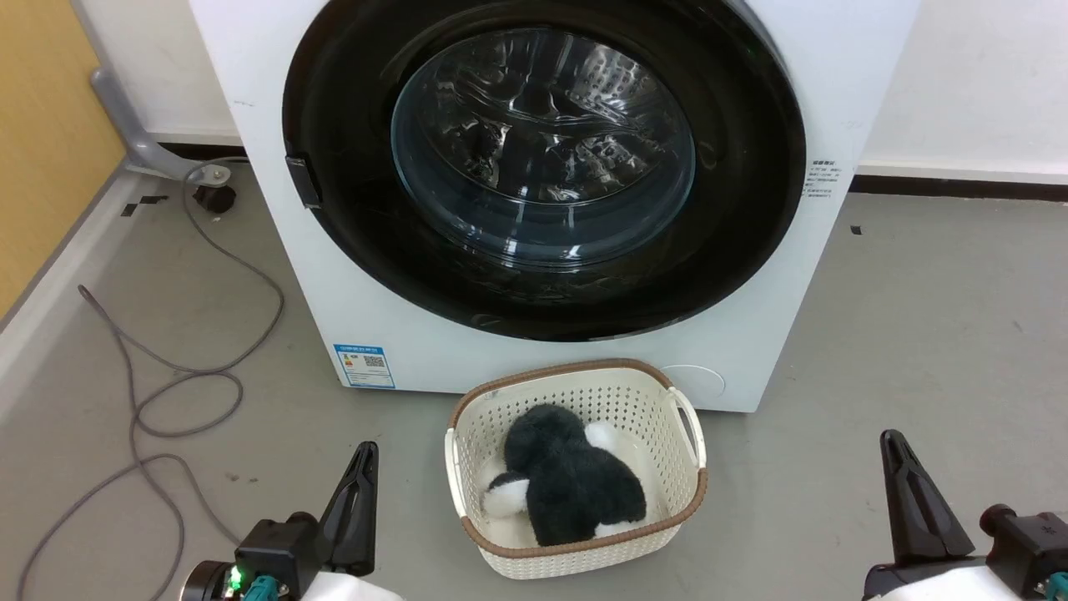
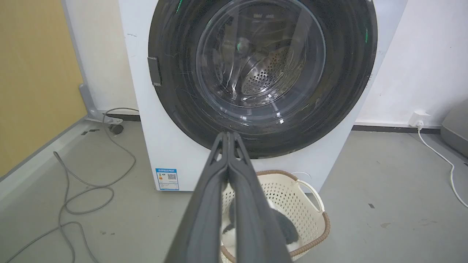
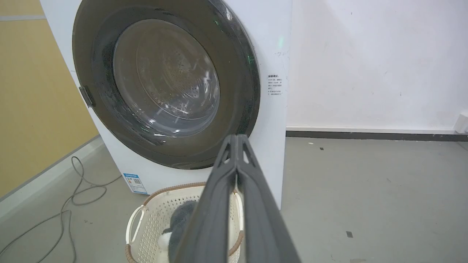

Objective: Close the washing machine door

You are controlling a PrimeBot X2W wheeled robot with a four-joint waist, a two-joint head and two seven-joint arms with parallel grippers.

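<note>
The white washing machine (image 1: 392,334) stands straight ahead, its blue label low on the front. Its round black-rimmed door (image 1: 542,159) stands slightly ajar, with the steel drum showing through the glass bowl. The same door (image 2: 261,69) (image 3: 164,80) faces both wrist cameras. My left gripper (image 1: 367,451) sits low at the lower left, fingers pressed together and holding nothing. My right gripper (image 1: 891,441) sits at the lower right, also shut and empty. Both are well short of the door, down near the floor.
A cream perforated laundry basket (image 1: 684,426) with a black-and-white plush toy (image 1: 567,484) sits on the grey floor right in front of the machine, between my grippers. Grey cables (image 1: 167,384) loop on the floor at left. A yellow wall panel (image 1: 42,142) bounds the left side.
</note>
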